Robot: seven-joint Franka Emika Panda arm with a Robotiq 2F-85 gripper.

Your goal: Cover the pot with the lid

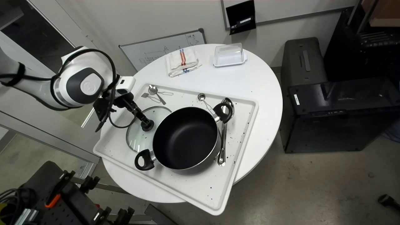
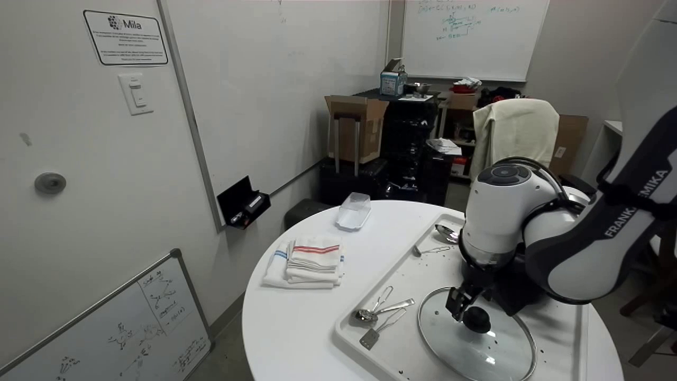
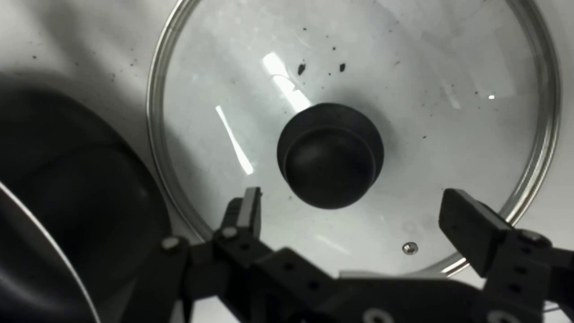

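The black pot (image 1: 187, 137) stands uncovered on the white tray, its dark inside bare, with a handle at each side. It also shows at the left edge of the wrist view (image 3: 76, 179); in an exterior view the arm hides most or all of it. The clear glass lid (image 1: 137, 136) lies flat on the tray beside the pot, black knob (image 3: 330, 166) up; it also shows in an exterior view (image 2: 455, 346). My gripper (image 3: 352, 197) is open and empty just above the lid, its fingers apart on either side of the knob in the wrist view (image 3: 330, 166).
The tray (image 1: 200, 190) sits on a round white table (image 1: 265, 90). Small metal utensils (image 1: 153, 90) lie at the tray's far edge. A long spoon (image 1: 222, 147) lies beside the pot. Folded towels (image 1: 182, 61) and a clear-covered dish (image 1: 229, 54) stand beyond the tray.
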